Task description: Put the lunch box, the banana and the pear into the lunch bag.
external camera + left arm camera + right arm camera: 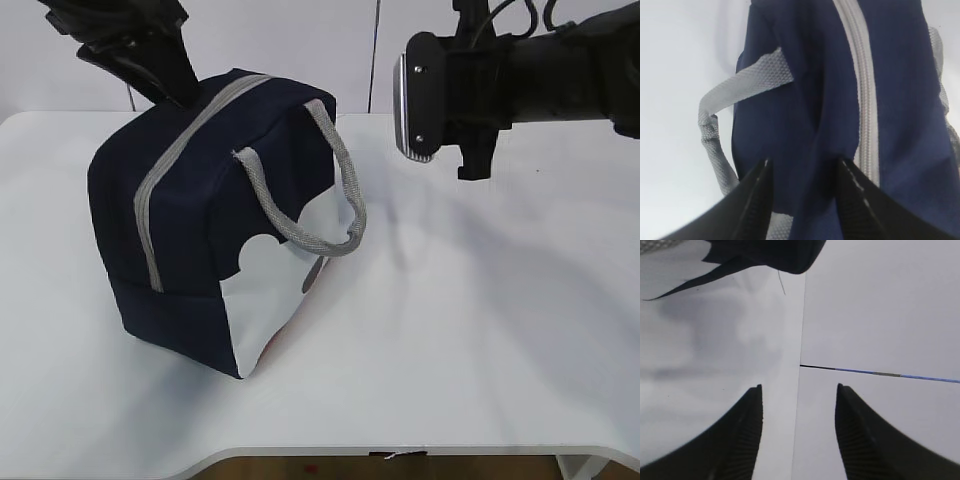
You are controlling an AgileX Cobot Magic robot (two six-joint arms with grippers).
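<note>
The left gripper (802, 200) stood part open at the top of the zipped navy-blue fabric lunch bag (200, 230) near the white table's (480, 350) back-left corner; the right gripper (797, 435) hung spread, empty. Unzipping likely came next.

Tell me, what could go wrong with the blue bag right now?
The lunch bag sits tilted, and the left hand's fingers are still apart around a fold of fabric at its top back edge. If that fold slips out as they close, the bag might flop over. The zipper looks shut, so nothing could go in until it is opened. The right hand hangs open and empty beside the rope handle; reaching in, it could snag that loop.
</note>
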